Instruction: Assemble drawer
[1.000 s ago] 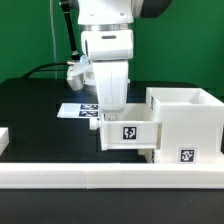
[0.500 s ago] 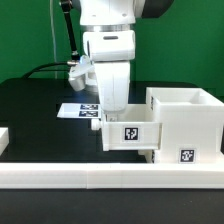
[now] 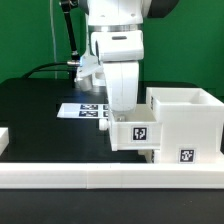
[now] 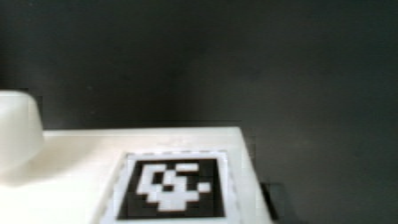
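The gripper (image 3: pixel 124 112) points straight down from the white arm and reaches into a small open-top white tray (image 3: pixel 135 133), apparently pinching its back wall, though the fingertips are hidden inside, so the grip cannot be confirmed. Over the last second the arm and tray have shifted together toward the exterior view's right, and the tray now touches or slightly enters the large hollow white casing (image 3: pixel 186 125). This suggests the tray is being slid into the casing, a step not yet finished. The arm stands upright above the dark surface (image 3: pixel 40 105). The marker board (image 3: pixel 82 109) lies behind. A long white rail (image 3: pixel 100 178) crosses the front. The wrist view shows the tray's tag (image 4: pixel 175 185) up close.
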### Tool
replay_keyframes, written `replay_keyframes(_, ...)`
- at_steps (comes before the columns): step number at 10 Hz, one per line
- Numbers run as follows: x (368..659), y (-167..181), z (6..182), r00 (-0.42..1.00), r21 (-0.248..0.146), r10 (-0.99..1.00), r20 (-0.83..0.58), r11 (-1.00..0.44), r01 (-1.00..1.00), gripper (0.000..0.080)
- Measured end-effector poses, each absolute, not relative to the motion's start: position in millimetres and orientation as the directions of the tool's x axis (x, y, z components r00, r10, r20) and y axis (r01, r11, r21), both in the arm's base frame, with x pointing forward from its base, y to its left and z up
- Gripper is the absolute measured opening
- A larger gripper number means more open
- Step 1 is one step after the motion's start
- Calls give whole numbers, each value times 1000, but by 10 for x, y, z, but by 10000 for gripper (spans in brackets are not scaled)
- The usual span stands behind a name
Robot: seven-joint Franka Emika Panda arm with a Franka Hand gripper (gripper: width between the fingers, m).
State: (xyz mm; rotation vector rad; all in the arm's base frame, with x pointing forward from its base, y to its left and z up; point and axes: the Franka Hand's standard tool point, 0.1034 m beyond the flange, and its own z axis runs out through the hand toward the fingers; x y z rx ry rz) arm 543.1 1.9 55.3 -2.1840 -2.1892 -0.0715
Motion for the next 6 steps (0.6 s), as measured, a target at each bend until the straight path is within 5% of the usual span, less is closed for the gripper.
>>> replay_keyframes(4, 5437, 124, 556, 2, -2, 998, 70, -1, 1000, 44)
replay_keyframes(5, 5435, 122, 554, 2, -2, 998, 70, -2, 1000, 149)
replay_keyframes(6, 5433, 121, 551, 2, -3, 998, 70, -2, 1000, 149)
